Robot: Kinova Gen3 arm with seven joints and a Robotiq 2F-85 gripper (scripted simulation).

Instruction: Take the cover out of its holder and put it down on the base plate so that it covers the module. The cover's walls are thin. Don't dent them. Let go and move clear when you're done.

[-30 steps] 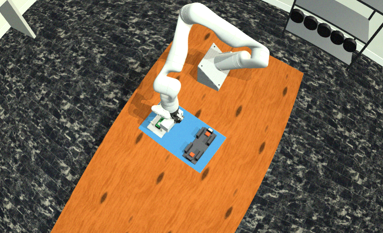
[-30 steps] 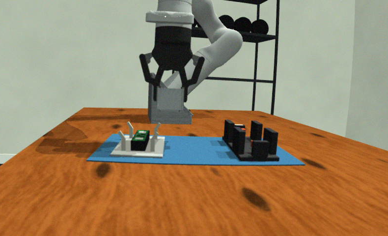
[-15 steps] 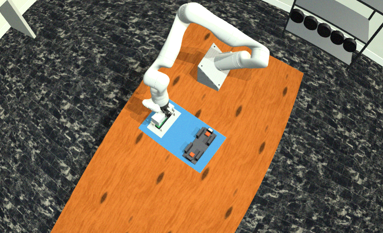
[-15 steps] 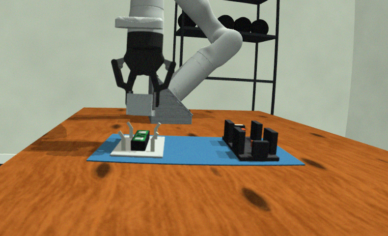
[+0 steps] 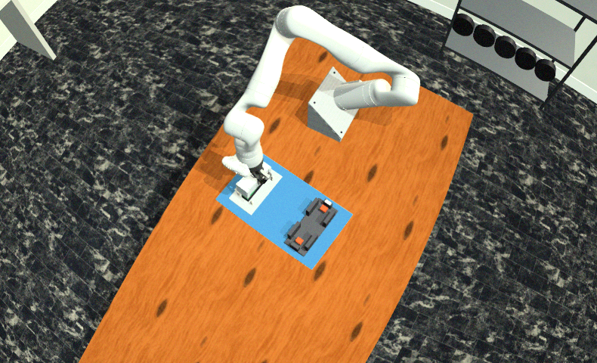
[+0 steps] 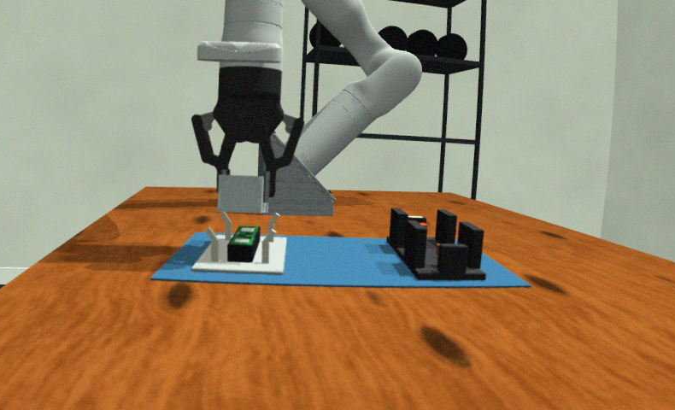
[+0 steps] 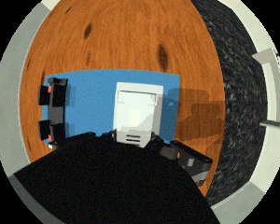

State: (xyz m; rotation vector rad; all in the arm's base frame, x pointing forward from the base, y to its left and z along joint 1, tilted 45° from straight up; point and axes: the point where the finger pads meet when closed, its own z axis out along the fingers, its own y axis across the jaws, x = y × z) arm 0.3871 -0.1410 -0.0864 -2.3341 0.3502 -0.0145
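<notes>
The cover (image 6: 240, 194) is a pale grey thin-walled box, and it's up in the air right above the module (image 6: 243, 243), not touching it. In the exterior view there's a visible gap between the cover's bottom edge and the module's green top. The gripper (image 6: 245, 175) is clamped on the cover from above, pointing straight down, with its black fingers (image 6: 272, 178) pinching the cover's walls near the top rim.

The module is a small black block with a green top, and it sits on the white base plate (image 6: 275, 261). Thin pale guide posts (image 6: 272, 223) stick up around the module and lean outward, and the cover hangs just above their tips.

From the top view the cover (image 5: 246, 186) hides most of the module, with only a sliver of green showing at its edge. In the wrist view the cover (image 7: 139, 114) fills the middle of the frame.

The base plate lies on one end of a blue mat (image 6: 333, 264). Well away from the module, on the other end of that mat, is the dark holder (image 6: 435, 246), a black tray with upright blocks and small orange bits. The mat lies on the orange wooden table (image 6: 331, 335).
</notes>
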